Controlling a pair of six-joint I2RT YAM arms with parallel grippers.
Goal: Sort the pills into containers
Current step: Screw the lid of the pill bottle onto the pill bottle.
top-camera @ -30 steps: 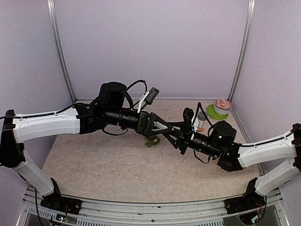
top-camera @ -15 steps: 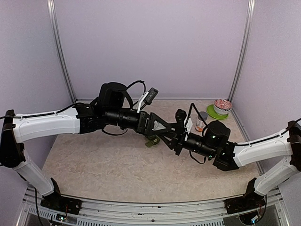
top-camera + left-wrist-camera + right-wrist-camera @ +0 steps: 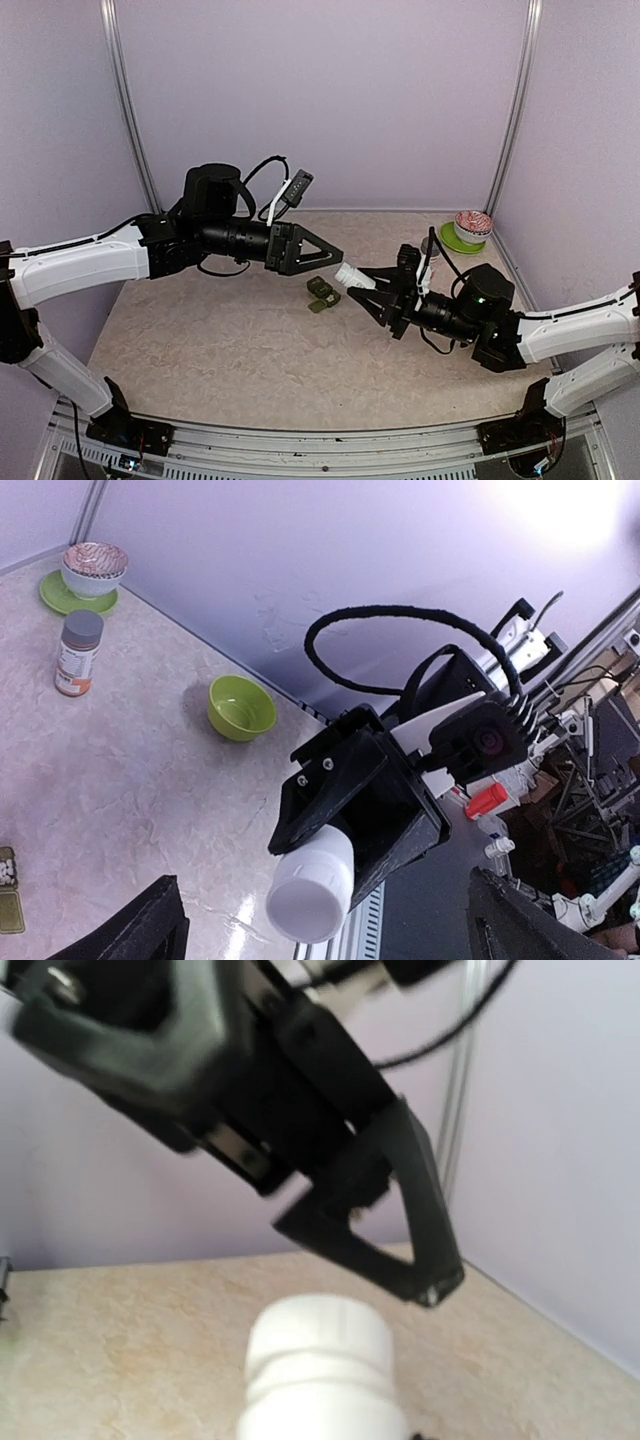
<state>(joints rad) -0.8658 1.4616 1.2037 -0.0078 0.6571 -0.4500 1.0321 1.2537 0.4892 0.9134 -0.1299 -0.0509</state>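
White pill bottle (image 3: 352, 276) now in right gripper (image 3: 383, 288) alone, clamped by its body, capped end pointing left, lifted over tabletop centre. Small green pill tray (image 3: 322, 293) on tabletop near bottle's tip. Left gripper (image 3: 322, 257) has drawn back leftward, jaws wide, empty; second ago both pincers met. Likely left gripper grasps capped end next. Right arm low, outstretched. Left arm level, elbow raised.

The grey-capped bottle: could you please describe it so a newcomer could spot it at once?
At the far right corner of the table a patterned bowl sits on a green saucer. The bottle stands upright beside them. Unlike the green bowl, it is a slim cylinder, grey cap, orange label.
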